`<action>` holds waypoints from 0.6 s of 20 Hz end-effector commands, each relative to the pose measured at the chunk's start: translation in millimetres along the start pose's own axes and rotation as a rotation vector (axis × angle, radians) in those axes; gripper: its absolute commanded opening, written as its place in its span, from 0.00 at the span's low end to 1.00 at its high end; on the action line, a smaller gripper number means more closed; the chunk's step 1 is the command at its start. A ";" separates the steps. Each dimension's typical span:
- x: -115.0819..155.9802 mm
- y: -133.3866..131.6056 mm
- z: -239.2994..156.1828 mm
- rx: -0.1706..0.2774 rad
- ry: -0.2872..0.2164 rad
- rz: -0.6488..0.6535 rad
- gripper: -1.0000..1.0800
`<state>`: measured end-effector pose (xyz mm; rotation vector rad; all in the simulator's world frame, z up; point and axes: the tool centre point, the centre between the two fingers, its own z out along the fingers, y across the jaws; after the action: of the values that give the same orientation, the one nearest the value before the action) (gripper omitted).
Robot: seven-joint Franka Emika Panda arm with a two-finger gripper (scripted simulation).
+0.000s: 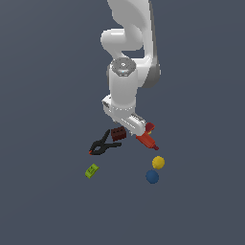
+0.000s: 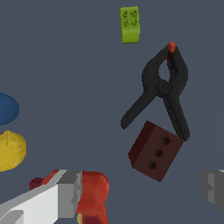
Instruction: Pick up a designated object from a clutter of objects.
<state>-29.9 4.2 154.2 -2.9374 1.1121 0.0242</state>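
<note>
Seen from the wrist, the hand (image 2: 140,192) is spread wide, with one grey finger (image 2: 70,194) at one edge of the picture and the other finger at the opposite edge, and nothing held between them. Just beyond the open gap lies the dark brown brick (image 2: 155,151), tilted on the worktop (image 2: 65,65), with a row of small round holes on its lit face. One finger sits right against the red drill-like tool (image 2: 92,194), which crowds that side of the hand; whether they touch cannot be told. Past the brick, the black spring clamp (image 2: 164,89) lies flat with its orange tip pointing away, and one of its handles runs up to the brick's far corner, touching it or nearly so. Off to the side, well apart from the brick, are the yellow ball (image 2: 9,151) and the blue ball (image 2: 6,108), close together. Farthest off is the lime-green block (image 2: 130,24), alone beyond the clamp's tip. In the exterior view the white arm (image 1: 125,86) hangs over the cluster, its hand low between the brick and the red tool, with the clamp and green block toward the exterior view's left and the two balls toward its right.
</note>
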 end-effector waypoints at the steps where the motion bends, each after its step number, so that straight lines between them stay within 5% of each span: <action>1: -1.8 6.8 12.8 0.002 0.001 0.077 0.96; 12: -11.7 37.0 59.3 0.007 0.008 0.378 0.96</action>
<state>-60.5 -13.5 100.2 -2.7044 1.5953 0.0111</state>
